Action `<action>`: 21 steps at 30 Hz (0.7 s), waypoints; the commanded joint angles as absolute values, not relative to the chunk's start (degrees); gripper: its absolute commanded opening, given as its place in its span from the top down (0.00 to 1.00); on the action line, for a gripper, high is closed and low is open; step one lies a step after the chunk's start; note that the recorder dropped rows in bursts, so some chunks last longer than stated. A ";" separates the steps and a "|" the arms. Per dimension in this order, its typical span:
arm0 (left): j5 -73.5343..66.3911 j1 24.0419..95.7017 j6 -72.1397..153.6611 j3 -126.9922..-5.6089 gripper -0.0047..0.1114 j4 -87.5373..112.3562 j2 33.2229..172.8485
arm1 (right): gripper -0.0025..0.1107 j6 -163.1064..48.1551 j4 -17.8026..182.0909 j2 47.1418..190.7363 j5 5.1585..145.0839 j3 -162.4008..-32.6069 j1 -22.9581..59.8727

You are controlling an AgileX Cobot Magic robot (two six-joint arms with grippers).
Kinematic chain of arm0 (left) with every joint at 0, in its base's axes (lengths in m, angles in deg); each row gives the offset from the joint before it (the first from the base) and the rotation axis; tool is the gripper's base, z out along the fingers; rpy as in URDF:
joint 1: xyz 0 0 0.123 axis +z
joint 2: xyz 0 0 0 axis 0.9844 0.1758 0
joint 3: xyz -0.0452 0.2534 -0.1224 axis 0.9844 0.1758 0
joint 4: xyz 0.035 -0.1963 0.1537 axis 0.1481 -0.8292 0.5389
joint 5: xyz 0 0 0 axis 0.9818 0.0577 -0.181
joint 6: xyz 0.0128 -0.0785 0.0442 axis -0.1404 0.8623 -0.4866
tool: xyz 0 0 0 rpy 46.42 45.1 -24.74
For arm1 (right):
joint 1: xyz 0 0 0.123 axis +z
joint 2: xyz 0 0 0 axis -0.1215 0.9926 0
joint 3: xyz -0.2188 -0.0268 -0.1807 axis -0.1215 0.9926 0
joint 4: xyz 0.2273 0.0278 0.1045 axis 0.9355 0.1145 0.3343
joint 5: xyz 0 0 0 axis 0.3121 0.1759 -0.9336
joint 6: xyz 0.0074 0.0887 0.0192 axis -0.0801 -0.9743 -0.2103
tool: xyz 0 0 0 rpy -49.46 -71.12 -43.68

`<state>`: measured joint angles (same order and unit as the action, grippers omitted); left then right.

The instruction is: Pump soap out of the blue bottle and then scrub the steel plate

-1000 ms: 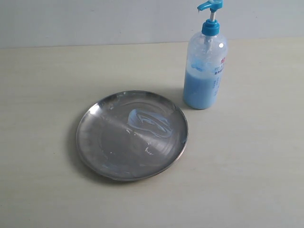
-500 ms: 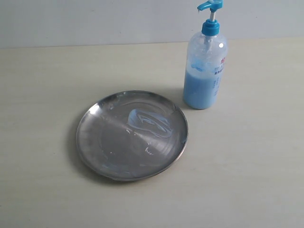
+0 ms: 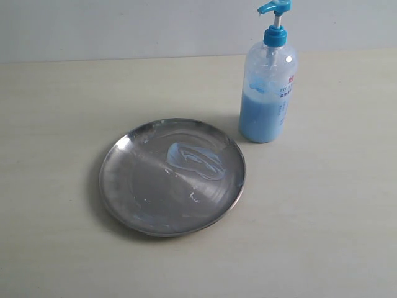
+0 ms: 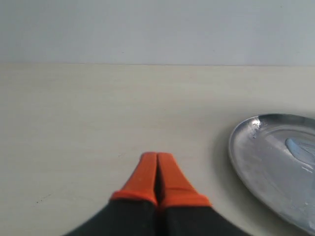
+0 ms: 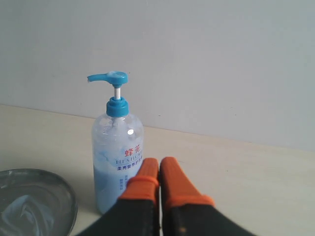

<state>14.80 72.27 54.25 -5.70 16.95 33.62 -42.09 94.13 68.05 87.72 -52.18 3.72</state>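
Steel plate (image 4: 261, 162) half outside left wrist view

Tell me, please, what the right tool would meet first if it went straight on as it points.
Probably the bottle: the shut right tool points just beside its edge and may clip it. Depth is unclear, so it could slip past toward the wall.

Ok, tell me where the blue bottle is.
In the exterior view the blue bottle stands upright at the upper right, close beside the far right rim of the steel plate.
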 commanded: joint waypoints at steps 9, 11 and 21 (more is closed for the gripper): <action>16.20 72.52 52.50 -5.61 0.96 15.71 33.22 | 0.95 -41.84 94.10 67.81 87.08 -51.87 3.70; 16.30 72.52 52.50 -5.61 0.96 15.71 33.22 | 0.95 -41.84 94.10 67.81 87.08 -51.87 3.70; 16.44 72.52 52.50 -5.61 0.96 15.71 33.22 | 0.95 -41.84 94.10 67.81 87.08 -51.87 3.70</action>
<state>16.51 72.27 52.77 -5.58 16.09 33.62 -42.09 94.13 68.05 87.72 -52.18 3.72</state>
